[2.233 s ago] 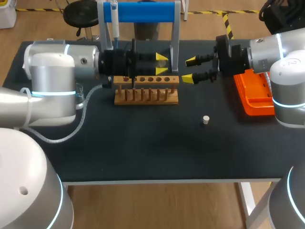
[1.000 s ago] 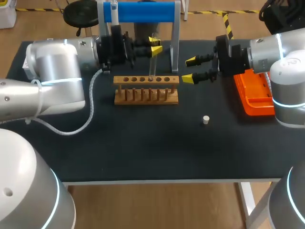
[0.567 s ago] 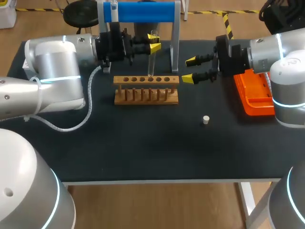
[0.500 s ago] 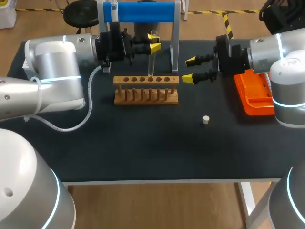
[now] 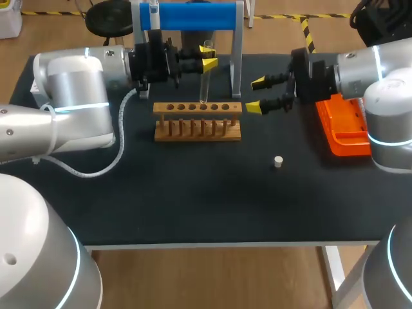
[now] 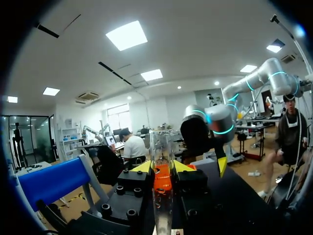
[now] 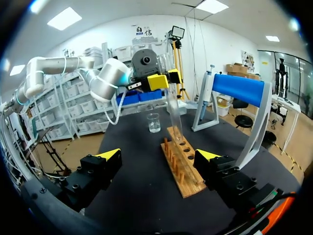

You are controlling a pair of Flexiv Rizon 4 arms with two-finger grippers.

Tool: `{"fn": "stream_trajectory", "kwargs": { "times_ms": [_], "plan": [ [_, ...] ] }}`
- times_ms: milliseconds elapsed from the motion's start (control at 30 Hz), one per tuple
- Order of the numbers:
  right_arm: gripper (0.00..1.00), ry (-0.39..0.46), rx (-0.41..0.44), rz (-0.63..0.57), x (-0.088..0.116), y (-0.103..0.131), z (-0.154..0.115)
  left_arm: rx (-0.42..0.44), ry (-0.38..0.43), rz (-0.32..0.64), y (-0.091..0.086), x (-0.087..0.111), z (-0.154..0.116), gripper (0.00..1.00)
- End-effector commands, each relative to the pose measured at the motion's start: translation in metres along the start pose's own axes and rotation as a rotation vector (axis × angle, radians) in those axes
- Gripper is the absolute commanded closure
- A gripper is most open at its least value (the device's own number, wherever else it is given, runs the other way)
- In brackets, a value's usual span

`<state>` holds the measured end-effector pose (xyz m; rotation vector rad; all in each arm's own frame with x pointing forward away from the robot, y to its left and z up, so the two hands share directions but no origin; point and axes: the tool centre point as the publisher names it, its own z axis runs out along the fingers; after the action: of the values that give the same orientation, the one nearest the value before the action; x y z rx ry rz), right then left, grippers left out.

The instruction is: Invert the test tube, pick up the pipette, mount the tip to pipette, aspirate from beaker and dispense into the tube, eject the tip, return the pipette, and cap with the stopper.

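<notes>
Tube was held over the rack.
Left gripper (image 5: 208,62) was clamped on the test tube (image 5: 205,84), upright over the rack (image 5: 197,120), probably to seat it. Right gripper (image 5: 255,94) waited beside the rack, fingers apart.

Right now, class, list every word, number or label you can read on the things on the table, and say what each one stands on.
No text can be read on any of the table's things.
test tube, wooden rack, white stopper, orange tray: no print shows.
beaker: any marks are too small to read.
</notes>
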<state>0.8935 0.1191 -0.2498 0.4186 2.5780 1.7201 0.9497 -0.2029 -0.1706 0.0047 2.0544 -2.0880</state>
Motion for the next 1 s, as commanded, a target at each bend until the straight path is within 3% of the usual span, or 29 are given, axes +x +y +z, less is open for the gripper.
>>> {"fn": "stream_trajectory", "kwargs": {
  "times_ms": [33, 367, 1000],
  "plan": [
    [0.00, -0.053, 0.009, -0.042, 0.007, -0.005, 0.009, -0.001, 0.003, -0.001, 0.000, -0.001, 0.000, 1.00],
    [0.00, -0.149, 0.008, -0.096, 0.005, -0.013, 0.026, -0.001, 0.003, -0.001, 0.000, -0.001, 0.000, 1.00],
    [0.00, -0.303, 0.052, -0.043, -0.015, -0.055, 0.055, -0.001, 0.003, -0.001, 0.000, -0.001, 0.000, 1.00]
  ]
}}
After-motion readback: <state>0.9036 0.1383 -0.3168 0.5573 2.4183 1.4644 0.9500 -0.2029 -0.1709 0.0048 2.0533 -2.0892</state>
